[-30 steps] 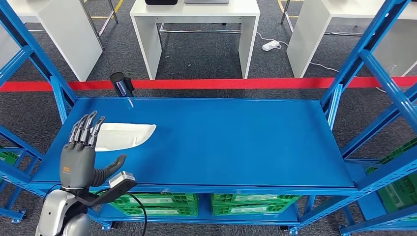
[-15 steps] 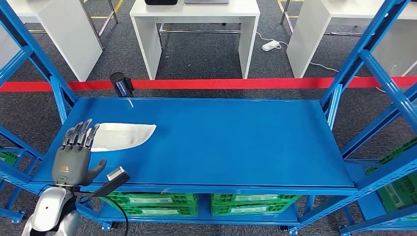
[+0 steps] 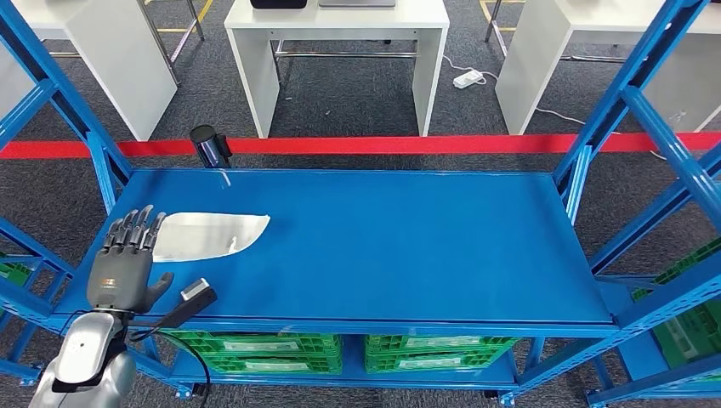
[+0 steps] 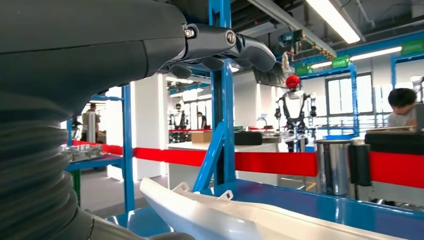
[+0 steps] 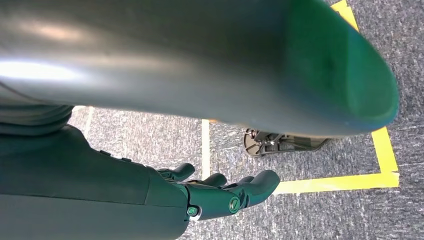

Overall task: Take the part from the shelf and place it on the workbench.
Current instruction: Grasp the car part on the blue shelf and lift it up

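Note:
A white curved part (image 3: 208, 235) lies flat on the blue shelf (image 3: 408, 246) near its left end; the left wrist view shows it close up (image 4: 210, 217). My left hand (image 3: 123, 263) hovers at the shelf's front left corner, just left of the part, with fingers stretched out and apart and nothing in it. Its fingers (image 4: 225, 45) barely reach over the part's left edge without touching it. My right hand (image 5: 220, 195) hangs down over grey carpet, fingers loosely extended, holding nothing.
A black cylinder (image 3: 208, 144) stands at the shelf's back left edge. Blue uprights (image 3: 51, 85) frame both shelf ends. Green crates (image 3: 272, 348) sit on the lower level. A red barrier tape (image 3: 383, 144) and white tables (image 3: 340, 51) lie beyond.
My left hand has drawn back toward the shelf's front left corner and lowered; its fingers now barely overlap the part. The part has not moved.

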You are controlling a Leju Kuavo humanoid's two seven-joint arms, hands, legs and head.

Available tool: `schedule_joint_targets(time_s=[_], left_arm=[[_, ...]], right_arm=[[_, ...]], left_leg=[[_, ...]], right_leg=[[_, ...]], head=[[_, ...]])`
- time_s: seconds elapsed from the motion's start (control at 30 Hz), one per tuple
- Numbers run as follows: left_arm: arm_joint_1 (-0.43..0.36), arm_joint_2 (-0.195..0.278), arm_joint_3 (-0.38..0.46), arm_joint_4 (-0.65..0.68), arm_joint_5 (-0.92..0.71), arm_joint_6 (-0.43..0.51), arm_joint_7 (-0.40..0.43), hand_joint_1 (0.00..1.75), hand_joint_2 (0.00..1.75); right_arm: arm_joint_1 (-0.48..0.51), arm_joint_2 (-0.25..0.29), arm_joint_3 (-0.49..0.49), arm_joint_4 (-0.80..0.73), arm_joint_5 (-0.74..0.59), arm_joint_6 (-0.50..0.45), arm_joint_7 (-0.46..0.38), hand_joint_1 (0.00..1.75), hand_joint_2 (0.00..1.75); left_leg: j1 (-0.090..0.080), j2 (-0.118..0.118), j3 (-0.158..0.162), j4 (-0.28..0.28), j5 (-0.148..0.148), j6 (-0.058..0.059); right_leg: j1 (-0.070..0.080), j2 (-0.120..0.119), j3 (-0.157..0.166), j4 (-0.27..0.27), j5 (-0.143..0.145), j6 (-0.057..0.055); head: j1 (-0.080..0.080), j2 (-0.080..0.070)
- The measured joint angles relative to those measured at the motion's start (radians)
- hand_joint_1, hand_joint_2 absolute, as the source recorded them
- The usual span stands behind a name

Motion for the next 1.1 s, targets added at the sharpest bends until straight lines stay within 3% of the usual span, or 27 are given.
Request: schedule_joint_targets(time_s=[0.43, 1.1], left_arm=[[-0.067, 0.0, -0.004, 0.128, 0.038, 0.016, -0.036, 0.0, 1.75], [-0.109, 0.0, -0.024, 0.248, 0.138, 0.026, -0.082, 0.0, 1.75]], right_arm=[[0.0, 0.0, -0.008, 0.0, 0.0, 0.0, 0.002, 0.0, 0.0], [0.0, 0.0, -0.011, 0.0, 0.003, 0.0, 0.004, 0.0, 0.0]], left_leg=[[0.0, 0.0, 0.0, 0.0, 0.0, 0.0], [0.0, 0.0, 0.0, 0.0, 0.0, 0.0]], right_leg=[[0.0, 0.0, 0.0, 0.0, 0.0, 0.0], [0.0, 0.0, 0.0, 0.0, 0.0, 0.0]], head=[[0.0, 0.0], [0.0, 0.0]])
